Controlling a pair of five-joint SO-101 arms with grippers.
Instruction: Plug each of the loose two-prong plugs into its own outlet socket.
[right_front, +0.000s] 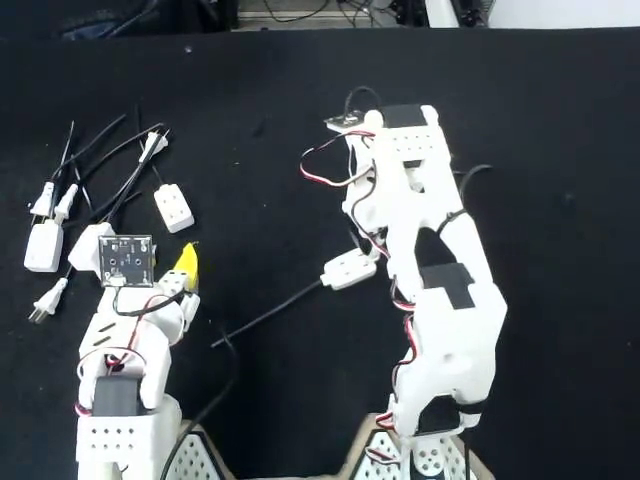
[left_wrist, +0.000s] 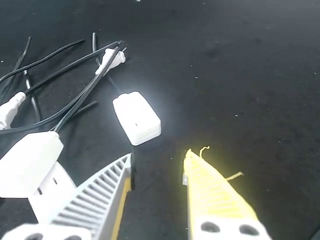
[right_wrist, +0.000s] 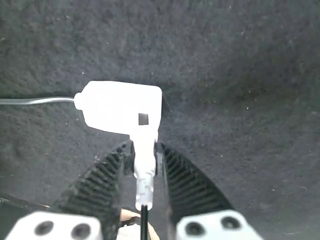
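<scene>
My right gripper (right_wrist: 145, 147) is shut on a white two-prong plug (right_wrist: 145, 165). The plug's front end meets a white outlet socket (right_wrist: 122, 107) lying on the black table; its prongs are hidden. In the high view this socket (right_front: 348, 270) lies mid-table under the right gripper (right_front: 368, 258), with a black cord running off it. My left gripper (left_wrist: 159, 156) is open and holds nothing, just short of another white socket (left_wrist: 136, 117). That socket (right_front: 173, 207) lies beyond the left gripper (right_front: 178, 266). Loose plugs (right_front: 152, 145) (right_front: 45, 300) lie at the left.
More white sockets (right_front: 43, 247) (left_wrist: 30, 162) and several plugs (right_front: 55, 203) sit among tangled black cords (right_front: 110, 160) at the table's left. The cord (right_front: 270, 315) of the middle socket crosses toward the left arm's base. The right arm's body covers the centre-right.
</scene>
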